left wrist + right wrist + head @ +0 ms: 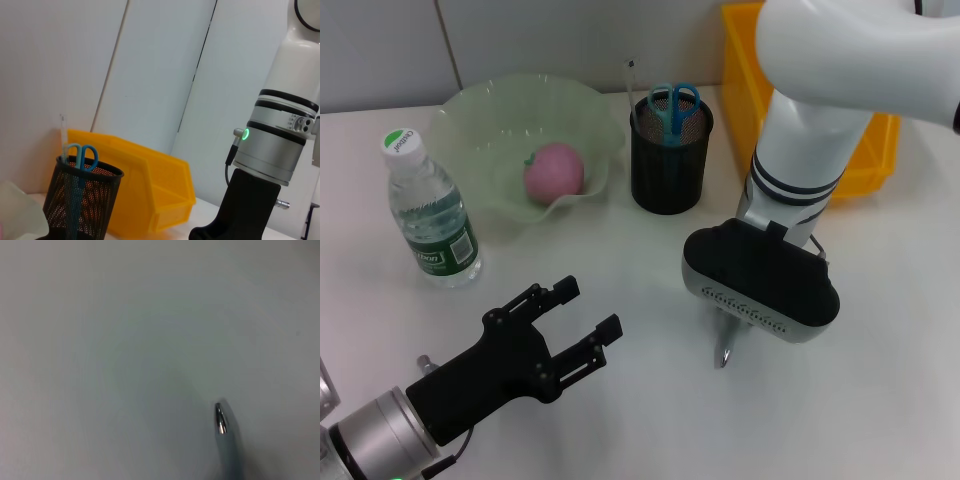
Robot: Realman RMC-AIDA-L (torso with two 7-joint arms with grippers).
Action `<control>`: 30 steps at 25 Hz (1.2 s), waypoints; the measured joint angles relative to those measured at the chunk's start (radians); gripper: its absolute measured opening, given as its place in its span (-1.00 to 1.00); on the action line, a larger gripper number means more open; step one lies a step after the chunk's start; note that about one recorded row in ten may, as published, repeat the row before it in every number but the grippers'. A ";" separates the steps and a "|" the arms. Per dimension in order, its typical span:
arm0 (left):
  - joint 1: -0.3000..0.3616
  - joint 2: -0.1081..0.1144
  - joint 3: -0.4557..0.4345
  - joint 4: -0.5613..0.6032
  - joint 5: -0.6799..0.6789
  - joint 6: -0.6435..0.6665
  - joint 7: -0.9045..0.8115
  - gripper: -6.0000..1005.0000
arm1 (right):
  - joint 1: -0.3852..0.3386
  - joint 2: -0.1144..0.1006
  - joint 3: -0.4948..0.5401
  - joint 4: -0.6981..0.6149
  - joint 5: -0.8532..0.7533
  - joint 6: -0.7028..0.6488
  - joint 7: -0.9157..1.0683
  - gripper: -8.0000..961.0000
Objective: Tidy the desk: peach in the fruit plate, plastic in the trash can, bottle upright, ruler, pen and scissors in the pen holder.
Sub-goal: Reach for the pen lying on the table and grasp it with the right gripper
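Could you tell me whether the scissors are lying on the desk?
No, the scissors stand handles-up inside the pen holder, not on the desk.

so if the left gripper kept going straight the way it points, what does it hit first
Probably the pen holder. The left gripper, fingers apart, aims across bare desk toward it; its height over the desk is unclear.

My view shows a lab-like test setup: a plain white desk (880, 400) lower right, bare white wall panels (165, 75) behind.
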 joint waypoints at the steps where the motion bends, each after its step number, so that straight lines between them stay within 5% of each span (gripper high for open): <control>1: 0.000 0.000 0.000 0.000 0.000 0.000 0.000 0.50 | 0.001 0.000 -0.002 0.000 0.001 0.002 0.000 -0.29; 30: 0.010 0.005 -0.017 0.014 -0.001 0.003 -0.002 0.50 | 0.017 -0.002 -0.005 0.036 0.011 0.009 0.000 -0.57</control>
